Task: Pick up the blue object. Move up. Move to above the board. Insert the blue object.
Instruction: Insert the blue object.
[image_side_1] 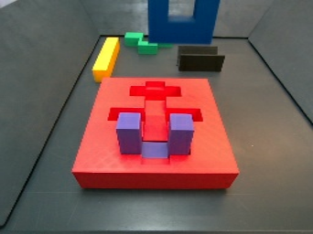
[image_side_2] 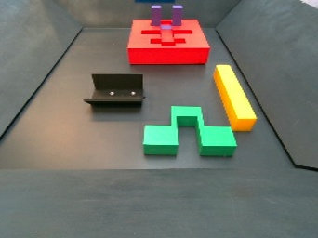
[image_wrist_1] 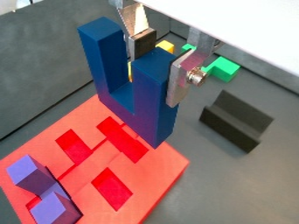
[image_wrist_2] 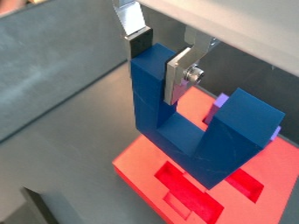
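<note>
Grey floor — gripper [image_wrist_1: 158,59] jaws clamp blue object [image_wrist_1: 131,80] (above board [image_wrist_1: 158,179]).

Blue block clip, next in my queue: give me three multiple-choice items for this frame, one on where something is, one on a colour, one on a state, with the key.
1. Where is the purple block?
A. seated in the board
B. on the floor by the fixture
C. on the yellow bar

2. What colour is the stepped block beside the yellow bar?
A. black
B. green
C. red

3. What state is the blue object in?
A. lying on the floor
B. inserted in the board
C. clamped in the gripper above the board

Key: 1 A, a side view shows its prongs rising from a cut-out; 2 B, a side view shows it green; 3 C, both wrist views show the fingers on one prong, board below.
</note>
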